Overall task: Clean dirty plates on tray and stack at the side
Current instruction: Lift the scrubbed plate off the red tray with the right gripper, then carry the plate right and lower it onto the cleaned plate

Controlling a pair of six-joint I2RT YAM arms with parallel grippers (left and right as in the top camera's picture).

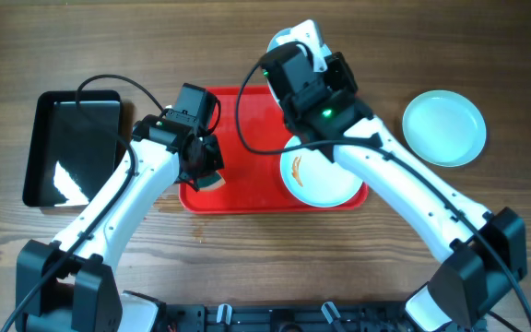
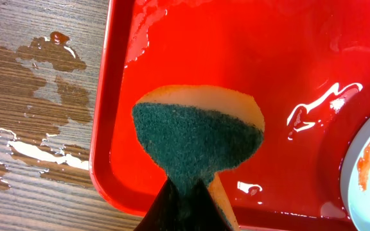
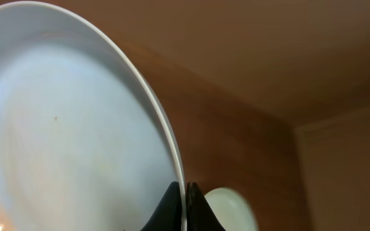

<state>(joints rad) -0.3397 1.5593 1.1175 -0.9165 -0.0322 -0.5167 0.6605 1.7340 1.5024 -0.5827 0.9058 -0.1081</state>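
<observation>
Over the left end of the tray, my left gripper is pinching a sponge tight between its 2 fingers. The sponge's dark green scrub face is showing to my wrist camera, with its yellow body edging out behind. I cannot tell whether the sponge is touching the tray's wet red floor.

Above the tray's far right part, my right gripper is clamping the rim of 1 pale plate, with both fingers closed on its edge. That plate is tilting steeply off the tray.

On the tray's near right corner, a smeared plate is lying flat and carrying an orange streak near its left rim.

Well to the right of the tray, a third plate is sitting alone on the wooden table. Just left of the tray, a black bin is resting on the table, and water is pooling on the wood beside the tray's left rim.
</observation>
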